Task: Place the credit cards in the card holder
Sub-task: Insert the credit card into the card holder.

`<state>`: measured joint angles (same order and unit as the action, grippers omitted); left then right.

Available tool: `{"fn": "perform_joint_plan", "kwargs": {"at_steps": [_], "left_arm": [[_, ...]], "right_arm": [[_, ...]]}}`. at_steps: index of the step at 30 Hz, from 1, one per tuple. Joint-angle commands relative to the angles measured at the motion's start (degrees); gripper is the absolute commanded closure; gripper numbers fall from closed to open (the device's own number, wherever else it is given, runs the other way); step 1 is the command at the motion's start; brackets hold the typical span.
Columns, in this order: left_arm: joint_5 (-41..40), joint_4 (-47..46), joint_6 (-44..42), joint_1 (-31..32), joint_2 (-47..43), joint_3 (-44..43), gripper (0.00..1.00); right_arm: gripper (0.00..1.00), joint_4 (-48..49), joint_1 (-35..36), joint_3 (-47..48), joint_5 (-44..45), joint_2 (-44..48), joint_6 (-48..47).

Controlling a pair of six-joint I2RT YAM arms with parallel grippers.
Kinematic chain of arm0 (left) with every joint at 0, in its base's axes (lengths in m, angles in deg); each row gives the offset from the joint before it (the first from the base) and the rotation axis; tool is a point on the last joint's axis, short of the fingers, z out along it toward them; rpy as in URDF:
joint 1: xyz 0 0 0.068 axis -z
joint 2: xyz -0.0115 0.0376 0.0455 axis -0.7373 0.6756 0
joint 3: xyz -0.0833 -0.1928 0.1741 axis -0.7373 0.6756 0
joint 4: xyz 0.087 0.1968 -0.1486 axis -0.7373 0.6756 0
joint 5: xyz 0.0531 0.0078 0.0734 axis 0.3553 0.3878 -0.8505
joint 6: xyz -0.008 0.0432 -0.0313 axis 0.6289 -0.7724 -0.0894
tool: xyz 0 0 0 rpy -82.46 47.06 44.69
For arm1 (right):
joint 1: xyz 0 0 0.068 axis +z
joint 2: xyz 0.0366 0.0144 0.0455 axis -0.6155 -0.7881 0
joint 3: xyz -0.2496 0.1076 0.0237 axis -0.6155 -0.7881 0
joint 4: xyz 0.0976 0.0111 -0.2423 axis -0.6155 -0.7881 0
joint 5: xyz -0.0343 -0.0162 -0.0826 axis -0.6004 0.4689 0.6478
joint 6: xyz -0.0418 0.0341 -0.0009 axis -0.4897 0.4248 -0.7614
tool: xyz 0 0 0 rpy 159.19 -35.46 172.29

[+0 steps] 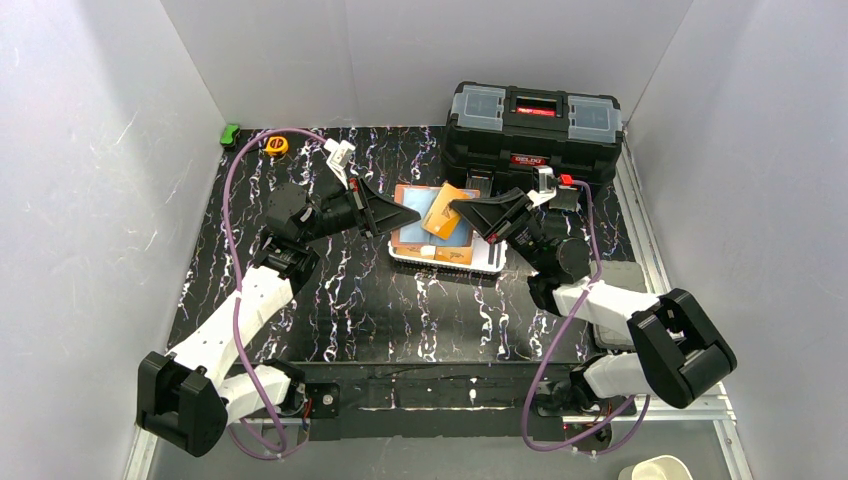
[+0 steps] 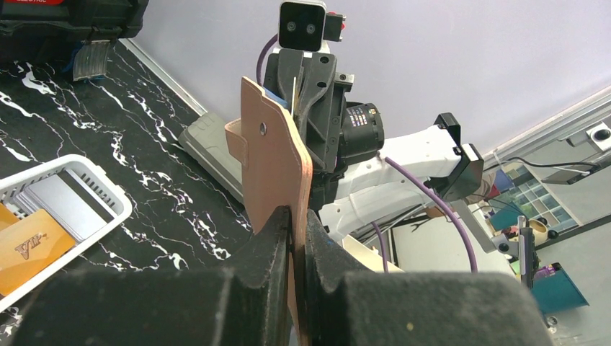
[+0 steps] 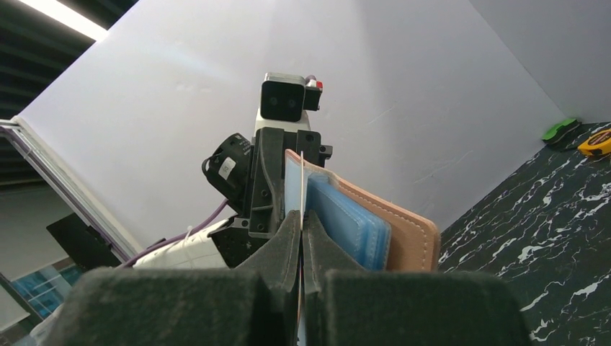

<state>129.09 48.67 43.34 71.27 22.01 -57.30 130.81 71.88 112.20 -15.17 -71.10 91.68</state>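
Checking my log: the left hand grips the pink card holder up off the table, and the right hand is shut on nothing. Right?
Not quite: the right hand is shut on a thin card, seen edge-on in the right wrist view. The left hand does grip the card holder off the table.

It's bright and even in here. Soft light comes from above, the white walls (image 1: 90,200) bounce it around, and the arms throw only faint shadows on the dark table (image 1: 400,310). In the left wrist view, the left arm's fingers (image 2: 266,288) fill the bottom of the frame as a dark, grainy blur. The right arm's fingers (image 3: 274,267) blur likewise, and a ceiling light (image 3: 65,20) is blown out at upper left.
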Motion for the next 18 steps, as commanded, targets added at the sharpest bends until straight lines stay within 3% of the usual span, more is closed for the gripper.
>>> {"fn": "perform_joint_plan", "kwargs": {"at_steps": [1,18], "left_arm": [[0.36,-2.18,0.43,-0.1,-2.13,-2.87,1.0],[1.56,-2.76,0.51,-0.26,-2.31,-3.67,1.0]], "right_arm": [[0.99,4.29,0.3,0.89,-1.65,-0.33,0.05],[0.99,4.3,0.3,2.77,-12.61,-2.3,0.41]]}}
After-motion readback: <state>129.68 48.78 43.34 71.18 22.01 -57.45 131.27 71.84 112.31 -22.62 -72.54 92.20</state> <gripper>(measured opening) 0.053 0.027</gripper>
